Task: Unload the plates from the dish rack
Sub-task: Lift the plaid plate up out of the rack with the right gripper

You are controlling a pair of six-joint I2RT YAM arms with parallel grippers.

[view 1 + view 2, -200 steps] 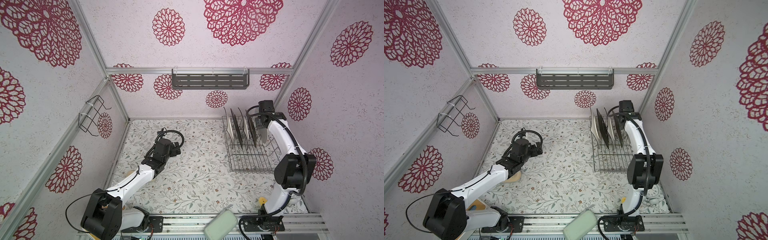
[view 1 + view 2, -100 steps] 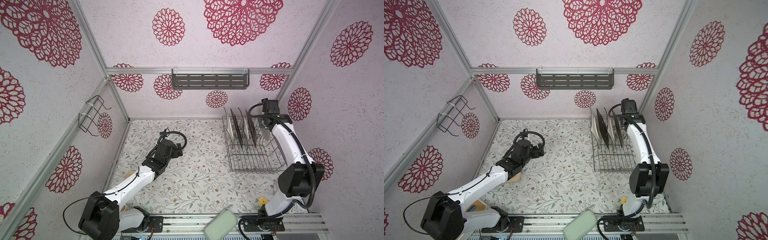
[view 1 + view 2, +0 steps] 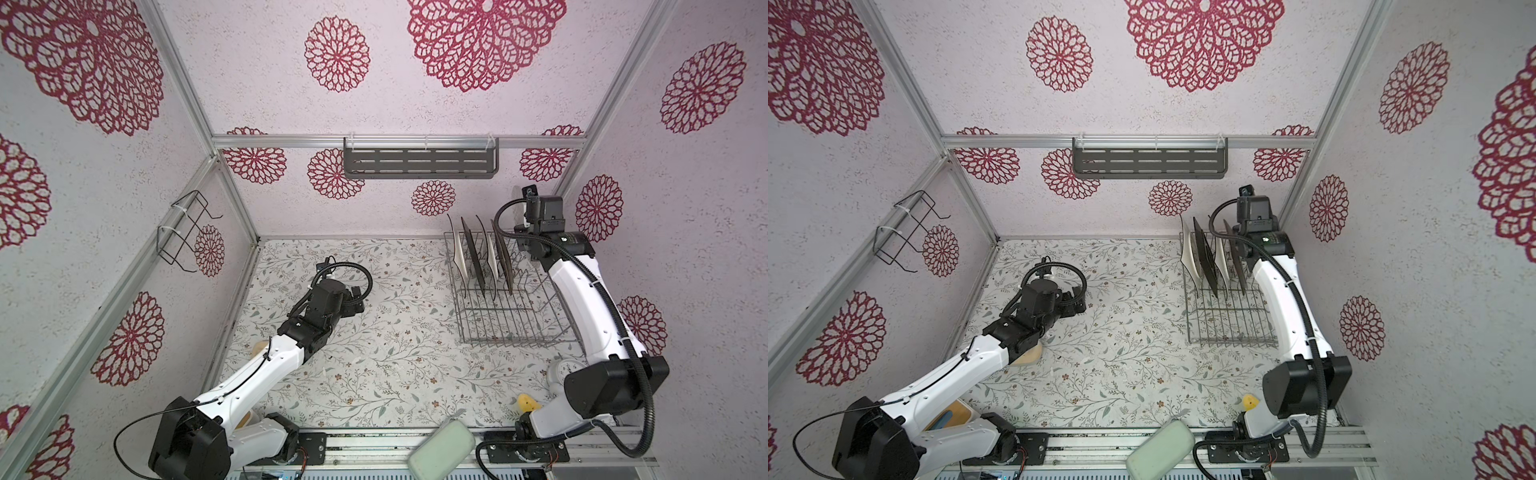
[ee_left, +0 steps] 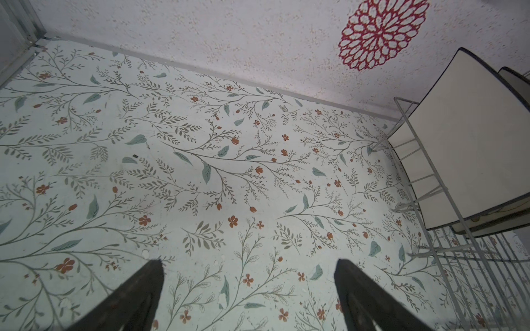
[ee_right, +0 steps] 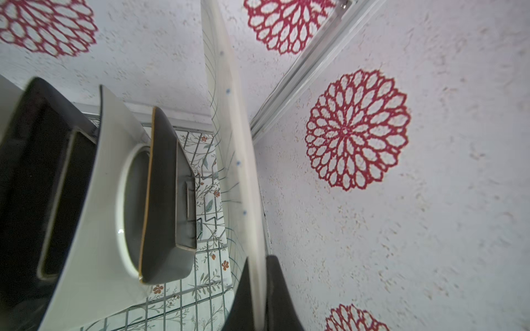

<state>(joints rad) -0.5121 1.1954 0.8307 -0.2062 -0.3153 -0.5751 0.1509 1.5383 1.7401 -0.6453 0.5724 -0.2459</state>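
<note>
The dish rack (image 3: 517,318) stands on the floral surface (image 3: 395,365) in the right half of both top views, close to the back wall and the right wall. The right arm reaches over the rack's far right corner. Its hand (image 5: 258,275) is clamped tight on the rim of the round cream plate with dark grid lines (image 5: 232,143), with one black finger (image 5: 282,301) pressed on each face. This plate stands on edge, on the wall side of the others. Whether its lower rim rests between the prongs cannot be told. Four more plates stand upright in a row at the back of the rack. Nearest the held one is a dark plate with a pale edge (image 5: 165,200), then a cream plate (image 5: 91,229), then a dark brown plate (image 5: 31,172). At the end of the row, toward the middle of the surface, is a white plate with a black rim (image 4: 459,137). The left hand (image 4: 249,266) hangs over the surface left of centre in both top views, well apart from the rack and pointing toward it. Its fingers (image 4: 134,301) are spread wide and it holds nothing.
</note>
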